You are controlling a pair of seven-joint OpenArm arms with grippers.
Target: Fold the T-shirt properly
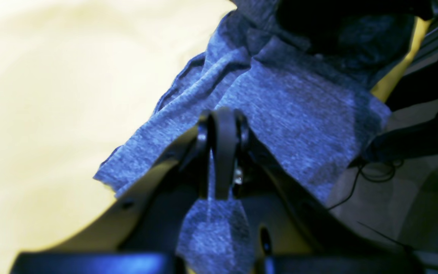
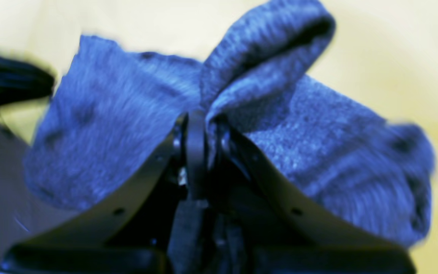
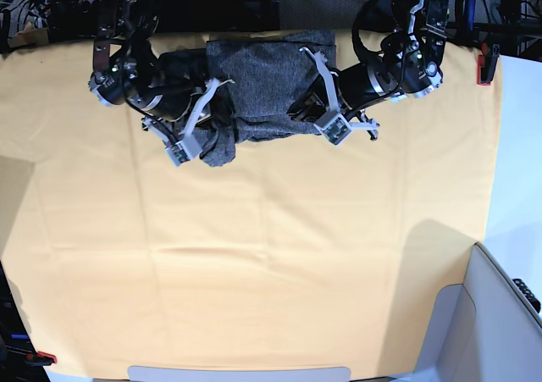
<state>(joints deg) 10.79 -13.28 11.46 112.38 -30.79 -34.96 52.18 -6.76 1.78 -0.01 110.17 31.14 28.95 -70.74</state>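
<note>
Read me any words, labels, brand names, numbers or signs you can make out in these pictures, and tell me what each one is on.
None can be read.
T-shirt: plain heathered grey knit, no print or tag showing.
Yellow cloth: plain, unmarked.
Left hand and right hand: black parts, no legible marking; both wrist views are blurred.

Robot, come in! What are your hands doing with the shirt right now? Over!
Left gripper shut on T-shirt. Right gripper shut on it too. Shirt bunched at far edge of yellow cloth. Nothing in the way.
</note>
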